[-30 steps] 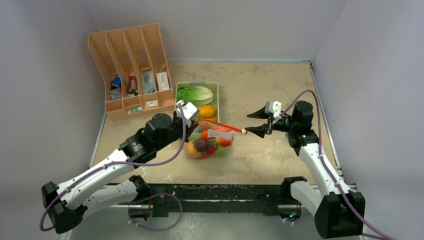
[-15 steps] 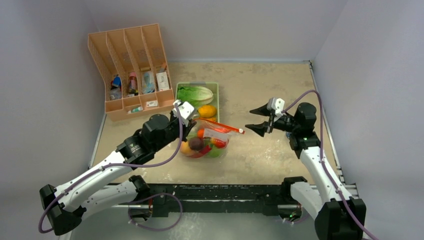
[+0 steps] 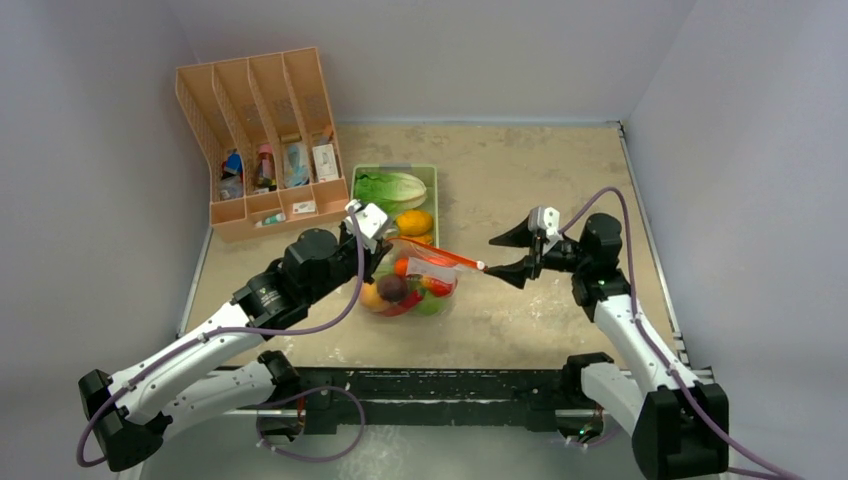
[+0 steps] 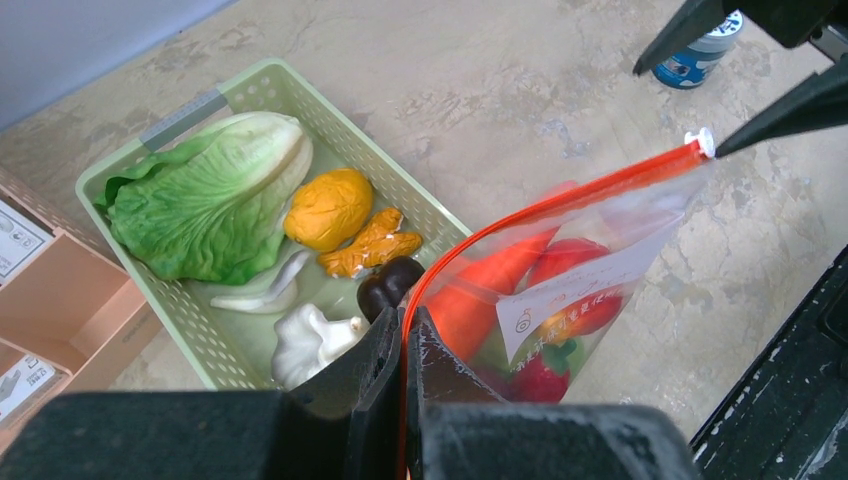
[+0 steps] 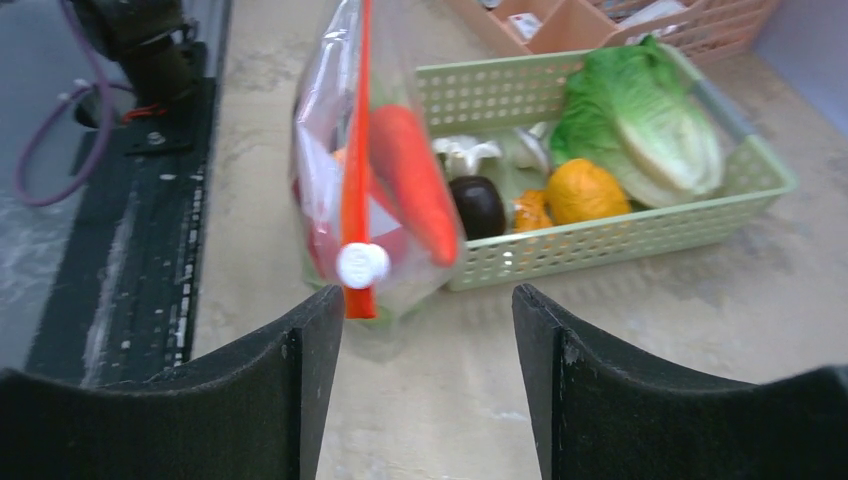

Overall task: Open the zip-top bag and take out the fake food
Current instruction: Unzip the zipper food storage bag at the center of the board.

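- Rack point(image 3: 262, 140): peach, four slots, at the far left of the table point(image 3: 540, 170), with small packets and bottles in its lower ends
- Left gripper point(image 4: 405, 335): fingers pressed together on the left end of the strip point(image 4: 560, 200), which runs up from between them; it hangs just in front of the tray
- Tray point(image 3: 433, 185): pale green and perforated, just right of the rack and behind the bag; it holds a lettuce point(image 4: 205, 195), a yellow-orange fruit point(image 4: 328, 208), a knobbly orange piece, a dark brown piece and some white pieces
- Bag point(image 3: 418, 290): clear and crinkly, its bottom on the table near the middle, just in front of the tray; its top is held up by the left gripper, and the orange-red strip slants from there toward the right as one unbroken line
- Food, all inside the bag: a carrot point(image 5: 410, 180) lies high, close under the strip, with red pieces point(image 4: 585, 310), something green, a peach point(image 3: 376, 296) and a dark round piece point(image 3: 392, 288) below it
- Slider point(image 5: 362, 265): white, at the right end of the strip
- Right gripper point(image 3: 503, 255): fingers spread wide with nothing between them; the lower fingertip is right at the slider, and I cannot tell if it touches; the other finger is well clear
- Can point(image 4: 695, 62): blue and white, on the table beyond the right gripper, seen only from the left wrist
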### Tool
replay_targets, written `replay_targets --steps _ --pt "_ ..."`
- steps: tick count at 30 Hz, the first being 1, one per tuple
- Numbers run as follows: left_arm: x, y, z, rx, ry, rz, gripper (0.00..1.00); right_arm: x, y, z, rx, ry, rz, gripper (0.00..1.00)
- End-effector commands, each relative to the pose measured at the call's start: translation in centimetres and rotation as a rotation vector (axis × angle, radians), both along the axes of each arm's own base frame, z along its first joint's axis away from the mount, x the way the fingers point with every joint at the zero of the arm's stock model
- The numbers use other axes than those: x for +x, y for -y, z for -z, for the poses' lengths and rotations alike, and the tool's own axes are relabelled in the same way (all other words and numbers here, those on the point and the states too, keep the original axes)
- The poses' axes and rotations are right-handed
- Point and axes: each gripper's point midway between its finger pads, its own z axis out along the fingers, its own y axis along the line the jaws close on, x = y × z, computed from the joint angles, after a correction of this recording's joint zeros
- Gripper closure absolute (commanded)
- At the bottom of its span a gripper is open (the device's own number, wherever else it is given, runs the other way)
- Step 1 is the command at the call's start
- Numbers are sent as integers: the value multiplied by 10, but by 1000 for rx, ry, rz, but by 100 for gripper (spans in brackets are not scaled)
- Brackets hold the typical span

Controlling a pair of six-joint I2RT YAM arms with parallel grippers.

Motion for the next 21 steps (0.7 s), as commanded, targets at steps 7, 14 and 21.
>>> replay_targets --steps 7,14,21 --pt "4 4 -18 -69 35 -16 100 -15 -24 4 50 10 -82 34" --pt "3 2 -21 -87 34 -27 100 -1 -31 2 148 64 17 34" --pt "4 4 -23 -99 30 -26 100 2 -40 1 209 101 52 48"
